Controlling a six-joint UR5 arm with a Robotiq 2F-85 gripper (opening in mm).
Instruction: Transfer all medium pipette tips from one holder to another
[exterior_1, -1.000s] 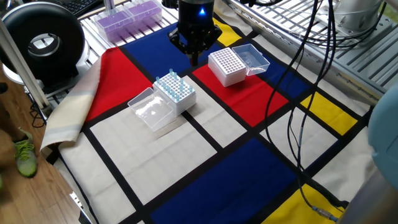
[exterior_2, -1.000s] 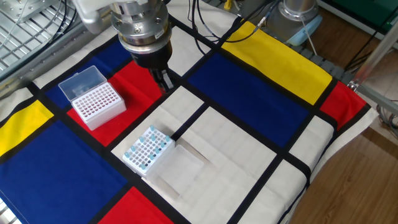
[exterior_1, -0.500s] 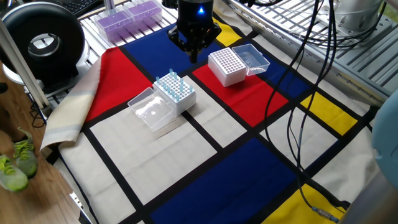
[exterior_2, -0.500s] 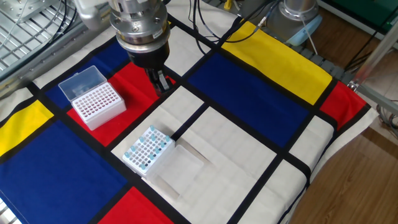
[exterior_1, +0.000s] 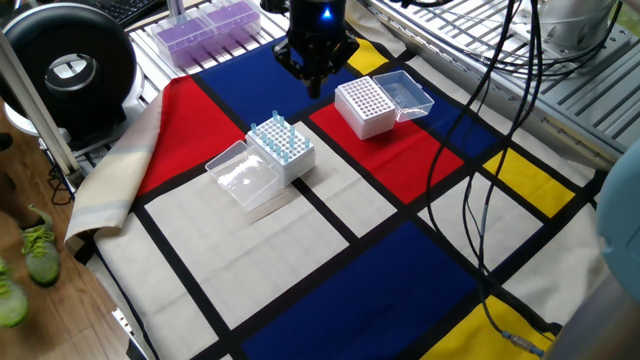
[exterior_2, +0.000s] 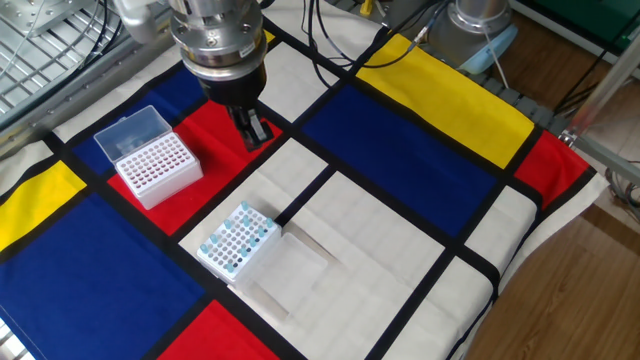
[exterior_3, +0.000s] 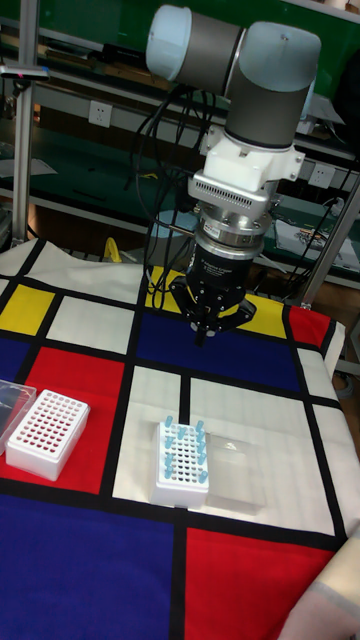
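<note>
The medium pipette tips (exterior_1: 277, 133) (exterior_2: 236, 236) (exterior_3: 184, 440), with light-blue tops, stand in a white rack (exterior_1: 290, 158) (exterior_2: 222, 262) (exterior_3: 180, 485) whose clear lid (exterior_1: 240, 176) (exterior_2: 297, 266) (exterior_3: 233, 478) lies open beside it. A second white rack (exterior_1: 362, 106) (exterior_2: 152, 168) (exterior_3: 45, 430) shows rows of dark holes, its lid (exterior_1: 406, 92) (exterior_2: 130, 130) open. My gripper (exterior_1: 315, 88) (exterior_2: 255, 131) (exterior_3: 203, 333) hangs above the cloth between the two racks, its fingers pressed together. It holds nothing.
Purple-tinted rack boxes (exterior_1: 205, 25) sit at the back on a metal shelf, beside a black round device (exterior_1: 68, 68). Cables (exterior_1: 480, 150) hang over the right side of the checked cloth (exterior_1: 330, 270). The table edge runs along the left.
My gripper has drifted a little away from the blue-tip rack, toward the rack with holes. The racks have not moved.
</note>
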